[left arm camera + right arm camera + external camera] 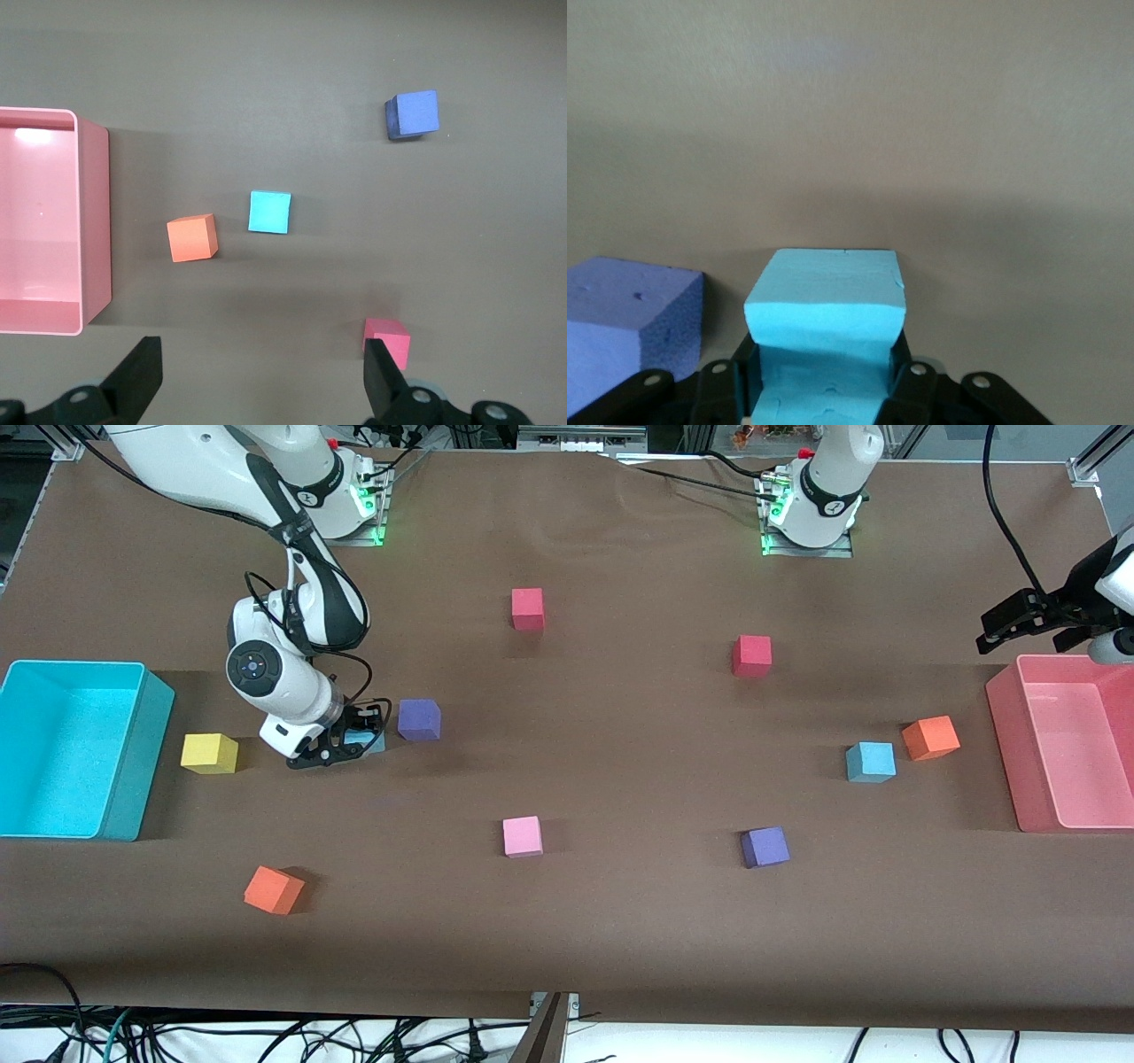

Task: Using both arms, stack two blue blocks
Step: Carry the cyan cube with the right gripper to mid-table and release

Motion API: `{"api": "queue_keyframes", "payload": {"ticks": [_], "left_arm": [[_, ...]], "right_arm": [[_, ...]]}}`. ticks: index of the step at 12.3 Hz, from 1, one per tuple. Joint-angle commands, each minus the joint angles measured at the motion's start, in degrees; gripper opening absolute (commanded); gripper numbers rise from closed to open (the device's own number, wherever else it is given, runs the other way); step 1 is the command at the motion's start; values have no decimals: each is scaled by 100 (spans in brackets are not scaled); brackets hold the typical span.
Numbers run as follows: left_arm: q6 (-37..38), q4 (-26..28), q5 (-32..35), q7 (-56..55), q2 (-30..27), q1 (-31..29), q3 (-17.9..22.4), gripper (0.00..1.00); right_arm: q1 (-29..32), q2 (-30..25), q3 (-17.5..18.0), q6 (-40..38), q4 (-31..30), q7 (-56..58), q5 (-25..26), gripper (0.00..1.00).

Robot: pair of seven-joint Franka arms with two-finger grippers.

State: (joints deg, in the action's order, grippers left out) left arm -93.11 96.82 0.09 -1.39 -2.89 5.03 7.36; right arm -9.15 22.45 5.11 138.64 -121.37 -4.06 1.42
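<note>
One blue block [365,740] [826,305] sits low at the table beside a purple cube [419,719] [629,328], toward the right arm's end. My right gripper [350,744] [824,376] is shut on it, and its fingers dent the foam sides. The other blue block [870,762] [269,212] lies free on the table toward the left arm's end, next to an orange cube [930,737] [192,238]. My left gripper [994,633] [261,376] hangs open and empty in the air beside the pink bin [1005,726] [96,221].
A cyan bin [133,753] stands at the right arm's end, with a yellow cube [210,753] beside it. Red cubes [527,608] [751,655], a pink cube [522,836], a second purple cube [765,847] and another orange cube [273,889] are scattered over the brown table.
</note>
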Motion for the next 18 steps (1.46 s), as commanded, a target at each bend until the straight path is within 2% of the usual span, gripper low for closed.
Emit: {"api": "queue_keyframes", "payload": {"ticks": [1, 3, 4, 6, 7, 12, 16, 18], "left_arm": [[91, -75, -79, 121, -1, -54, 11, 100], [91, -75, -79, 121, -1, -46, 11, 100], [91, -75, -79, 121, -1, -46, 11, 100], [91, -75, -79, 121, -1, -46, 11, 100], [91, -75, -79, 121, -1, -54, 11, 100], [91, -66, -79, 121, -1, -63, 11, 100], [91, -58, -79, 121, 8, -81, 11, 100], [91, -58, -79, 121, 8, -81, 11, 100]], "right_arm": [[-8, -337, -10, -1341, 725, 63, 34, 20], [-26, -399, 16, -2669, 1534, -190, -10, 20], [-43, -400, 190, -3154, 1886, -540, -27, 20], [-87, -382, 857, -3580, 2319, -1688, -28, 20], [-235, -330, 1034, -3494, 2329, -2182, -36, 20], [-1535, 512, 1045, -1765, 2329, -2940, -37, 21], [-1853, 1278, 1045, -569, 2329, -3215, 16, 21], [-1907, 1411, 1027, -461, 2338, -3215, 86, 21]]}}
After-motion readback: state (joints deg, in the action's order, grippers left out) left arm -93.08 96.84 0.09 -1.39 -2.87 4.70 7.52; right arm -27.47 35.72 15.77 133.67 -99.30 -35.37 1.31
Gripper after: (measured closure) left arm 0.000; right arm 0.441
